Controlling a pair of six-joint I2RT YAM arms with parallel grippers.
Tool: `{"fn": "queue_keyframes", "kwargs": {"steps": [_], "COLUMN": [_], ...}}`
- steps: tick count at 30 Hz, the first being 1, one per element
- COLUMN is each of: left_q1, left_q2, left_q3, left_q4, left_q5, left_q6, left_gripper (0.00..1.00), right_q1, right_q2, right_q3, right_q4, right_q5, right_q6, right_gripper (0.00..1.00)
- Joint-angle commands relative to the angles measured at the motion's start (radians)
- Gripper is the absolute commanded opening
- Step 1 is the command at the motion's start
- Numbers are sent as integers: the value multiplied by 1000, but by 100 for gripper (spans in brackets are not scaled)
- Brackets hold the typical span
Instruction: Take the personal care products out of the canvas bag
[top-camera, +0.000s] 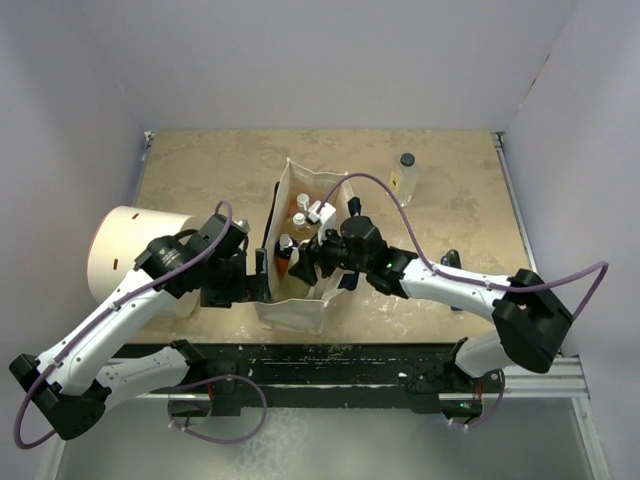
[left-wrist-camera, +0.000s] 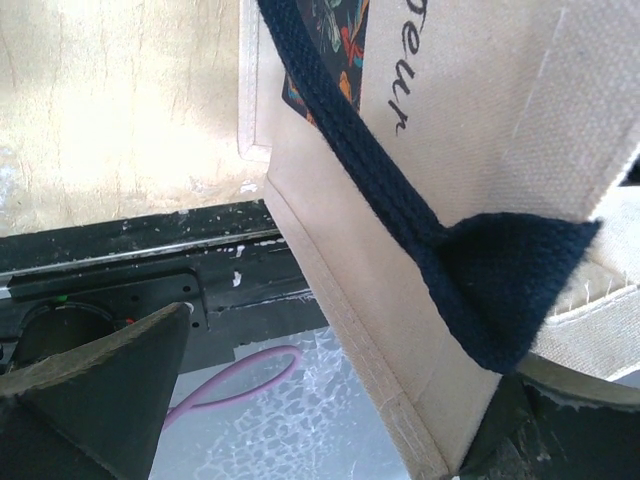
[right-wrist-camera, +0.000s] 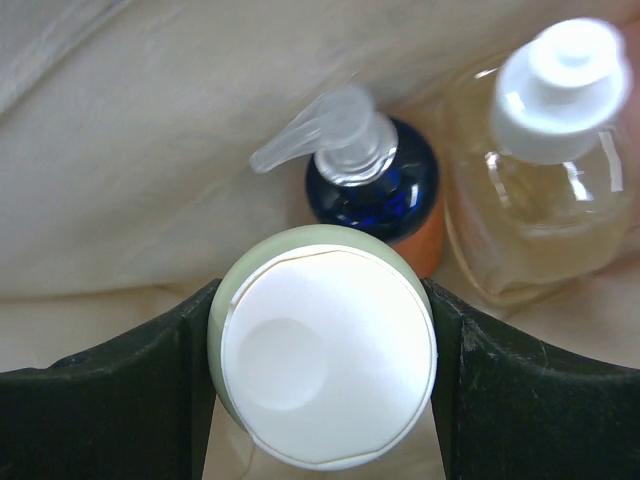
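Right jaws, reaching down into the bag (top-camera: 295, 312), grasp the green bottle (right-wrist-camera: 325, 385) by its sides, at the level of its white cap. The blue pump bottle (right-wrist-camera: 375, 195) and the yellowish bottle (right-wrist-camera: 530, 210) stand close behind it in the bag, the pump bottle touching it or nearly so. Left jaws are spread wide about the bag's left wall and strap (left-wrist-camera: 500, 280), not clamped on either. One black-capped bottle (top-camera: 404, 178) stands out on the bench (top-camera: 200, 170), beyond the bag.

Risks, as judged:
- The round, smooth bottle may slip or twist in the grip on lifting.
- Its shoulder may catch the pump spout and tip the neighbours.
- With its wall unheld, the soft bag may rise or topple with the lift.
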Motion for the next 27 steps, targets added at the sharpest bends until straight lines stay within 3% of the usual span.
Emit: {"fn": "queue_keyframes", "kwargs": {"steps": [1,17,27], "left_q1": [2,2,2], "left_q2": [-8,9,25], "left_q3": [52,128,220], "left_q4": [-8,-3,-48], "left_q5": [0,-29,-177], "left_q6": [-5,-30,-92], "left_gripper": [99,99,99], "right_q1": [-27,-182,-288], "right_q2": [-87,-140,-224], "right_q3": [99,252,290], "right_q4": [91,-88,-107], "right_q5": [24,-142,-208], "right_q6": [183,471,604], "right_gripper": [0,0,0]}}
